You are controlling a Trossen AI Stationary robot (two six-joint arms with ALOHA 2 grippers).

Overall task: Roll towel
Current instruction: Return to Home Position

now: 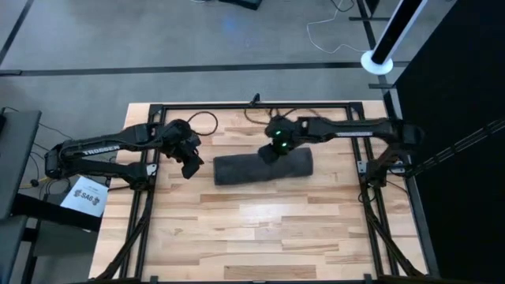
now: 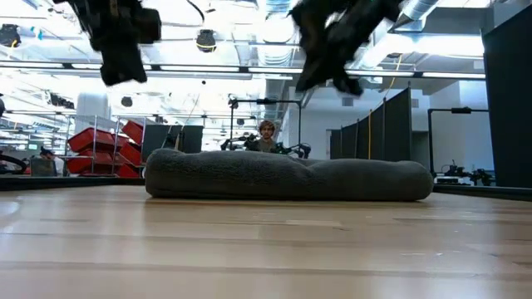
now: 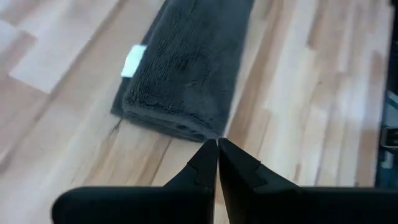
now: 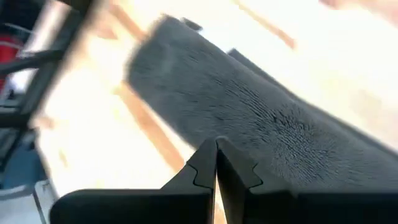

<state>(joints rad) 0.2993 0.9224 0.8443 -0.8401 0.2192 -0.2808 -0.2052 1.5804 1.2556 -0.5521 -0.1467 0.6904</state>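
Nearest the low camera lay bare pale planks of the wooden table (image 2: 266,249), and beyond them the towel (image 2: 287,178) sat as a long, low charcoal roll lying flat on the wood, stretched across the middle of that view. From above, the towel (image 1: 263,168) lay rolled on the far half of the table (image 1: 260,237), roughly midway between its two sides, its length running from side to side. A small white label (image 3: 133,60) showed on the roll near the end that faced the left arm. Held above the wood just off that end and not touching the cloth was the left gripper (image 1: 190,166), and in its wrist view its two fingers (image 3: 202,171) were pressed together with nothing between them. Above the roll's top edge, toward its middle and clear of the cloth in the low view, hung the right gripper (image 1: 272,152), its fingers (image 4: 202,168) likewise pressed tip to tip and empty. Far behind the table a person (image 2: 267,137) was visible in the room
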